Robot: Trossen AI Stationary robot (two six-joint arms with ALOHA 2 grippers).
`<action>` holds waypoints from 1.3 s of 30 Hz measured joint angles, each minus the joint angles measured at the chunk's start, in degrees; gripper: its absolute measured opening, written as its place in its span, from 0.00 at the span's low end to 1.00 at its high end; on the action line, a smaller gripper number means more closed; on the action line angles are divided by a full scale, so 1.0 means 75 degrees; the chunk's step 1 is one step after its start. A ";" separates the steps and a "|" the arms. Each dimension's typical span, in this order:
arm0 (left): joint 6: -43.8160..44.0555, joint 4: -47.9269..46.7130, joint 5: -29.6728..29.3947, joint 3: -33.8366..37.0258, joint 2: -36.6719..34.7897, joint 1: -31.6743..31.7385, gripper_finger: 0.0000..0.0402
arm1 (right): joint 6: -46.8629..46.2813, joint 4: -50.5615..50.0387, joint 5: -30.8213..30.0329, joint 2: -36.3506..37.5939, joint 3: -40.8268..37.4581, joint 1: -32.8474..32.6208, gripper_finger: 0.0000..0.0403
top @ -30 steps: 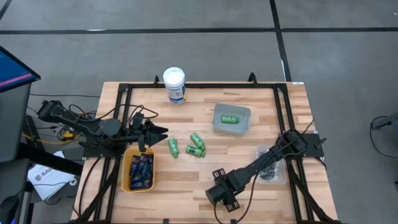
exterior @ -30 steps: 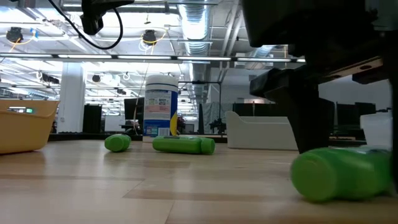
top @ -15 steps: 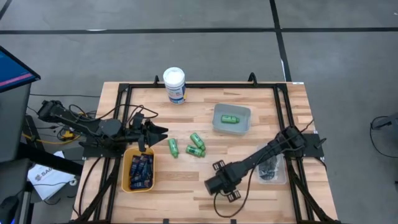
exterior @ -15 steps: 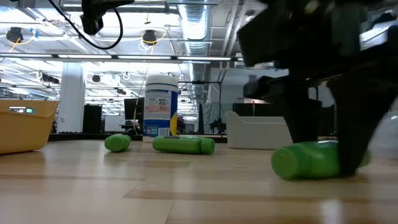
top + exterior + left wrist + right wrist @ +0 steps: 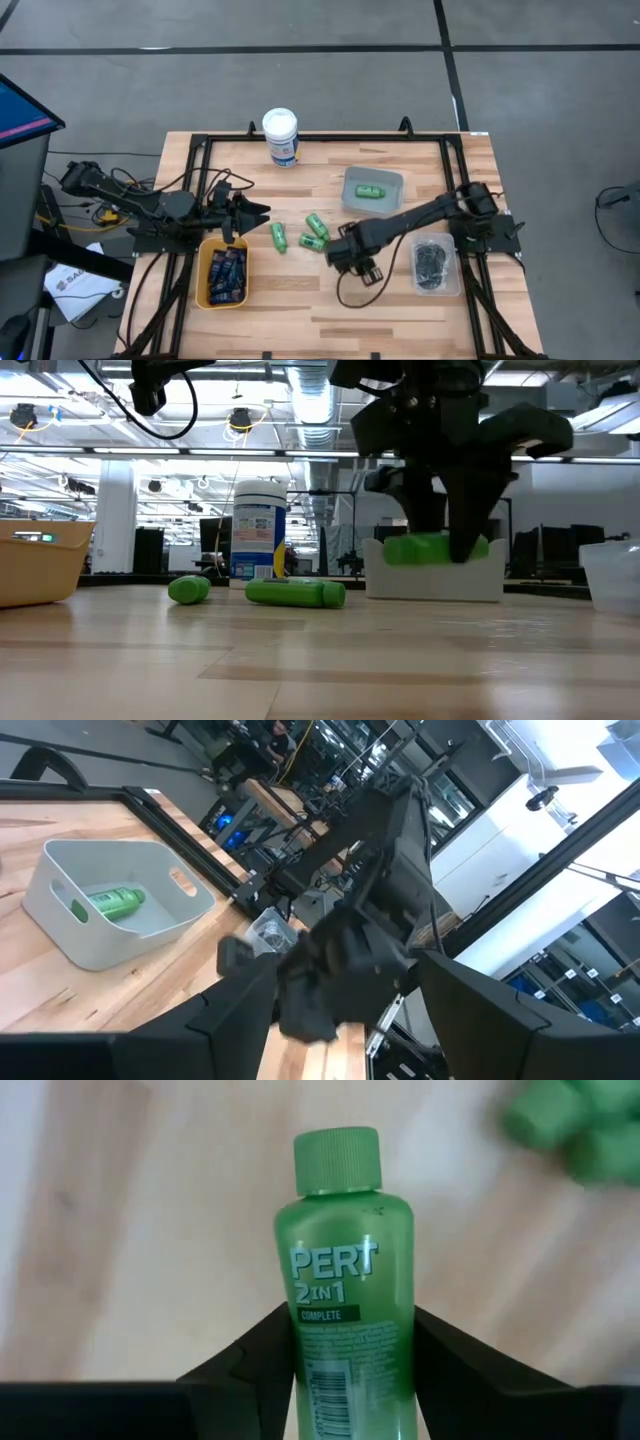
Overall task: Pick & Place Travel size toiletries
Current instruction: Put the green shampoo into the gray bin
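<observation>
Bright, even overhead light; ceiling strip lamps (image 5: 150, 452) glare across the top of the low view. Shadows on the bench (image 5: 300, 300) are faint. In the right wrist view, green blobs at upper right, probably bottles, are blurred.

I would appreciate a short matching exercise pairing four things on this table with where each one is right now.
Things:
1. green bottle with the PERT label
2. white canister
3. dark navy tubes
4. lone green bottle

Places:
A. in the grey bin
B. standing at the table's far edge
C. held off the table in the right pincer
D. in the yellow bin

Pairs: 1-C, 2-B, 3-D, 4-A
</observation>
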State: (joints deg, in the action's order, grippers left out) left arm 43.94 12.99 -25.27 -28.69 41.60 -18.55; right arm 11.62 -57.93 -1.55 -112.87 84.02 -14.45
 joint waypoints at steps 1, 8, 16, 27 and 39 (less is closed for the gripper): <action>0.0000 0.0000 -0.0013 0.0000 0.0000 0.0000 0.60 | 0.0158 -0.0120 -0.0109 0.0109 -0.0065 0.0062 0.39; 0.0000 0.0001 -0.0115 0.0001 0.0002 0.0000 0.60 | 0.0662 -0.0694 -0.0967 0.0844 -0.0743 0.0320 0.42; 0.0002 0.0003 -0.0117 0.0003 0.0003 0.0000 0.60 | 0.0765 -0.1173 -0.1779 0.1857 -0.1627 0.0556 0.41; 0.0001 -0.0004 -0.0243 0.0000 0.0003 0.0000 0.60 | 0.1484 -0.0763 -0.2447 0.3513 -0.1885 0.2302 0.43; 0.0003 -0.0006 -0.0601 0.0001 0.0003 0.0000 0.60 | 0.0452 0.1403 -0.1324 0.3491 -0.1870 0.4254 0.43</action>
State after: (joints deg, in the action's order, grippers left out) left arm 43.97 12.95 -29.78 -28.68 41.63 -18.55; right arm 15.01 -47.42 -11.47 -86.68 70.00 17.45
